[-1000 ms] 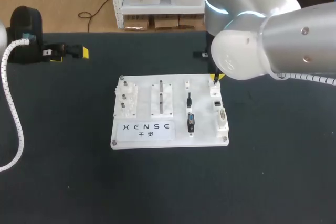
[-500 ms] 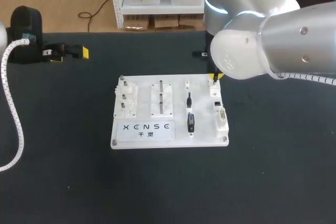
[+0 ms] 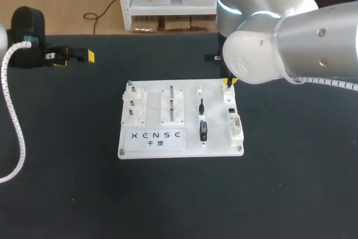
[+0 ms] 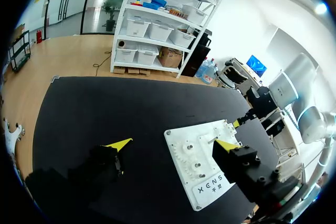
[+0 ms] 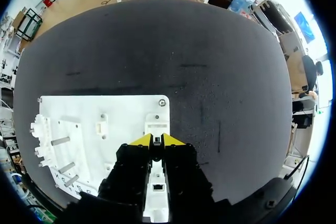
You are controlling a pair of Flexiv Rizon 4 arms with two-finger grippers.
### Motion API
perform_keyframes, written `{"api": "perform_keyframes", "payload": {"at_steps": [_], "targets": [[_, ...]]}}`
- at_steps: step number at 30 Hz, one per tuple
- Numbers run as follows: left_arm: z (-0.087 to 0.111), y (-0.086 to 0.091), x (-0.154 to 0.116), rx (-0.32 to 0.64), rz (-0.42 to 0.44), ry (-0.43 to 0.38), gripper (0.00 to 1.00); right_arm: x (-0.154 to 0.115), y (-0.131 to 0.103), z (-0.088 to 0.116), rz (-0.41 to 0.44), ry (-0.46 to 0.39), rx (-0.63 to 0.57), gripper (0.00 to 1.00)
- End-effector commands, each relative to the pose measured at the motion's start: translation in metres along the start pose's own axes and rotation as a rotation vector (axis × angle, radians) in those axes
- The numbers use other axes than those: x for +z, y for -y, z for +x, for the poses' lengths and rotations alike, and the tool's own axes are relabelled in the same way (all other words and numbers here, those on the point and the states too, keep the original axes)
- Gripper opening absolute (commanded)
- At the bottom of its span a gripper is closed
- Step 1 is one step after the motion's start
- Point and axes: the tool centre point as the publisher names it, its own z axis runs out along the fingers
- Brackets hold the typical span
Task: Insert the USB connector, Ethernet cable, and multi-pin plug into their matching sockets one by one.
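White board (image 3: 180, 152) sat mid-bench. At its far right corner the right gripper (image 5: 157, 139) pinched the dark USB connector (image 3: 229, 85) upright between near-closed yellow tips. Just right of the board's middle, the Ethernet cable (image 3: 201, 106) and multi-pin plug (image 3: 203, 130) lay in holders. Near the bench's far left corner the left gripper (image 4: 173, 144) hung with fingers spread, holding nothing.

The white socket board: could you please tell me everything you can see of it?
The white board, plastic-looking, lies flat on the black table, screws at its corners. It carries gears, metal pins, two dark plugs in holders and sockets along one side. Over its far right corner, the right end effector holds a black connector.
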Motion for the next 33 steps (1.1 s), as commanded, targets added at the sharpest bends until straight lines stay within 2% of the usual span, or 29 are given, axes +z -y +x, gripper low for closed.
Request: {"api": "perform_keyframes", "payload": {"at_steps": [1,23,33], "targets": [[0.000,0.000,0.000,0.000,0.000,0.000,1.00,0.006,0.000,-0.001,0.000,0.001,-0.002,0.00],[0.000,0.000,0.000,0.000,0.000,0.000,1.00,0.000,0.001,-0.002,-0.010,0.017,-0.012,0.00],[0.000,0.000,0.000,0.000,0.000,0.000,1.00,0.012,0.005,0.002,0.008,-0.006,-0.002,0.00]]}}
